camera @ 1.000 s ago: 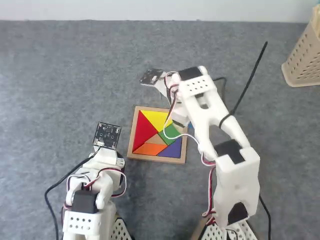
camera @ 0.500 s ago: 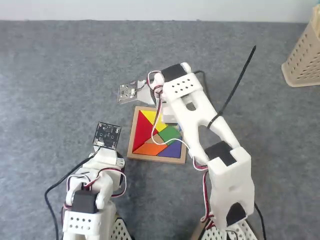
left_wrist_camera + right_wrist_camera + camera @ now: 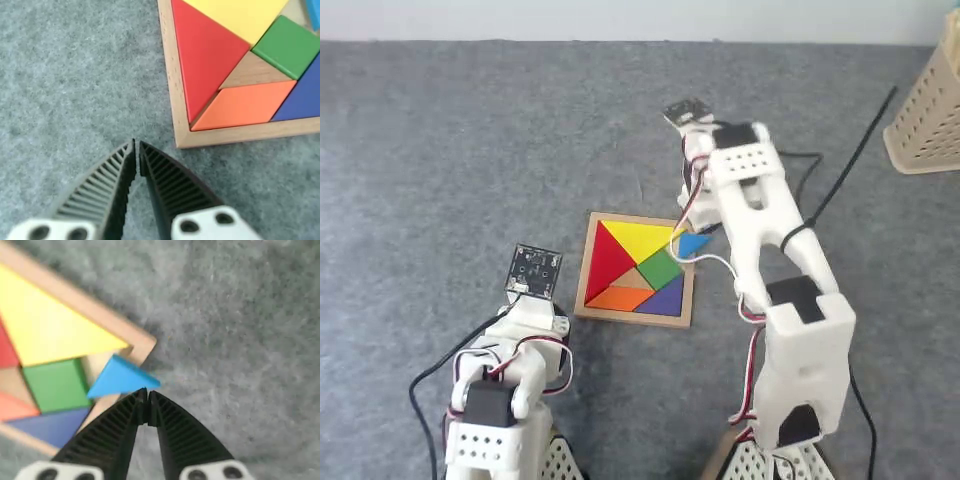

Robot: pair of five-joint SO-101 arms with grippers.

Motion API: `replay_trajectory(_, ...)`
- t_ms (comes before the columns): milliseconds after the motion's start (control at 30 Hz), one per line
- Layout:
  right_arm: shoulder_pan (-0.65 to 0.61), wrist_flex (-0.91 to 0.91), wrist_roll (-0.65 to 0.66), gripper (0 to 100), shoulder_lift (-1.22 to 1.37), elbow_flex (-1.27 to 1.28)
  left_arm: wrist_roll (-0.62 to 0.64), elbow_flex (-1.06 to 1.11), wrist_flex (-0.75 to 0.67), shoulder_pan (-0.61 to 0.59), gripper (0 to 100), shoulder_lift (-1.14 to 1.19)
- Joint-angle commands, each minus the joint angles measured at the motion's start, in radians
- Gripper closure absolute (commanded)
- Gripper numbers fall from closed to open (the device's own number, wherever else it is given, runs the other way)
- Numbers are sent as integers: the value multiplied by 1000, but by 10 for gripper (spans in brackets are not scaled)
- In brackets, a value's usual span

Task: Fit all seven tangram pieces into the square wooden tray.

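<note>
Right wrist view is taken first: the right pincer [image 3: 145,393] is seen closed tip to tip with nothing held, and its tips are set against the near edge of the light blue triangle [image 3: 120,377]; whether contact is made cannot be told. Just beyond the tips, that triangle is found lying askew across the rim of the wooden tray [image 3: 143,343], one point hanging out over the grey counter [image 3: 240,315] and the rest over an unfilled pocket. Farther from the pincer, the pocket is bounded by the green square [image 3: 54,385] and the yellow triangle [image 3: 55,332], both seated flat. In the left wrist view the left pincer [image 3: 136,148] is likewise closed and empty, placed over bare counter just short of a tray corner. Beyond that corner the red triangle [image 3: 205,60] and the orange parallelogram [image 3: 245,102] are seated, and a tan triangle [image 3: 248,71] between them cannot be told as piece or bare tray floor. The step in hand is judged to be the seating of the blue triangle, seemingly the last loose piece. For the next move, a short push away from the rim and into the pocket would be called for. It should be kept low and gentle, so that the triangle is dropped flat rather than ridden up over the green square, and so that the tray is not shoved.
</note>
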Motion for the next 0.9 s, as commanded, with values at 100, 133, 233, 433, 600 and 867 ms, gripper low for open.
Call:
replay_trajectory(100, 13, -390, -52, 992, -268, 393, 8, -19, 6, -6, 988, -21)
replay_trajectory(133, 15, -397, -51, 992, -292, 419, 8, -19, 6, -6, 988, -21)
replay_trajectory(233, 15, -387, -51, 992, -335, 454, 8, -19, 6, -6, 988, -21)
replay_trajectory(433, 42, -306, -49, 992, -351, 456, 8, -19, 6, -6, 988, -21)
replay_trajectory(600, 47, -314, -5, 992, -412, 525, 8, -19, 6, -6, 988, -21)
replay_trajectory(867, 35, -366, 5, 992, -346, 557, 8, -19, 6, -6, 988, -21)
